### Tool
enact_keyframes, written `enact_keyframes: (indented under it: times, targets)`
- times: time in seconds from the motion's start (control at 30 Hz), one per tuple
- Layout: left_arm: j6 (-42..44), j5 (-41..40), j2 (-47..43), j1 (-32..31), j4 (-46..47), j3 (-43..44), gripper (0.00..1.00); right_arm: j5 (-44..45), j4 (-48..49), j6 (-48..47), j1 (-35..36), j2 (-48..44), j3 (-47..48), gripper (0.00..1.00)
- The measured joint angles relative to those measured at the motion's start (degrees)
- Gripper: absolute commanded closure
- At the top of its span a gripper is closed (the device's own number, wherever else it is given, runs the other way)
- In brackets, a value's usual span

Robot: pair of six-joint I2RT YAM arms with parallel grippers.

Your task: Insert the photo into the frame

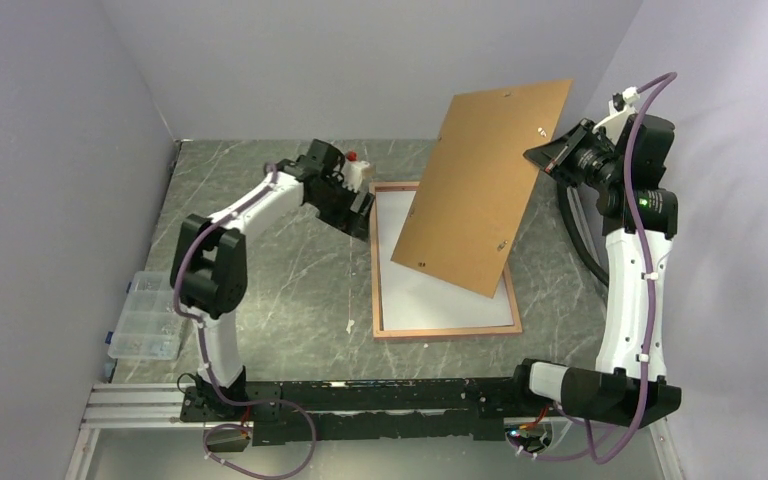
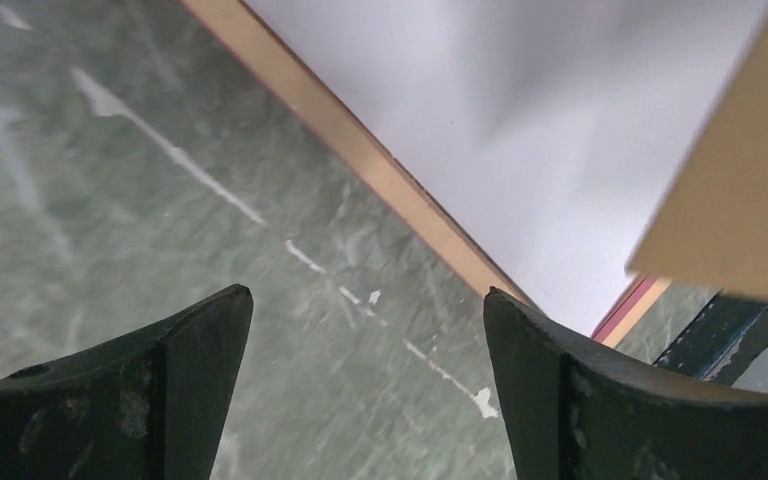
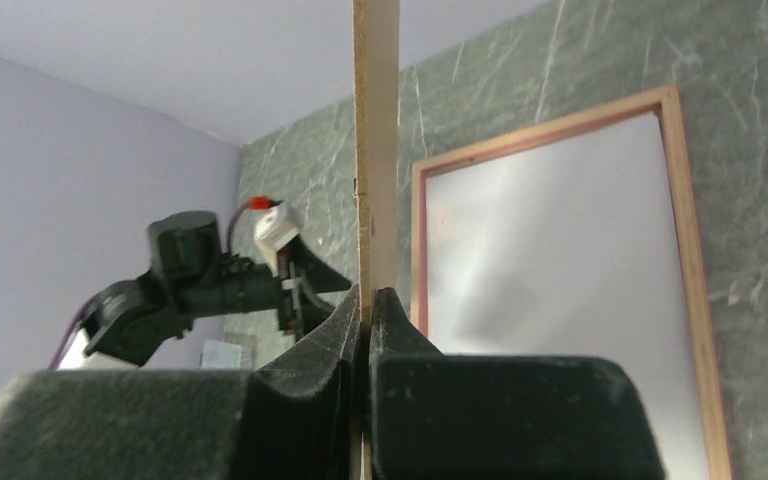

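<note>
**Frame (image 1: 447,332) flat on table (image 1: 290,270), back up**

Wood-brown border upward, filled by the photo (image 1: 440,300), plain white side showing. Only from the left wrist: a pink strip at the frame's corner, and the left gripper (image 2: 368,300) spread wide, holding nothing. Only from the right wrist: the right gripper (image 3: 368,310) pinched tight on the backing board (image 3: 375,150), seen edge-on.

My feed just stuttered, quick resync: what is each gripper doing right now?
Left gripper: open, holding nothing, over the table beside the frame.
Right gripper: shut on the backing board, held raised above the frame.
</note>
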Motion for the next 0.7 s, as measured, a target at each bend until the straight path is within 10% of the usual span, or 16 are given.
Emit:
enact_keyframes:
  times: [0.7]
  targets:
    - [-10.4, -5.7, 10.0, -8.2, 13.5, -5.4, 0.33, -3.1, -5.0, -0.2, -1.9, -0.7, -0.7, 1.0]
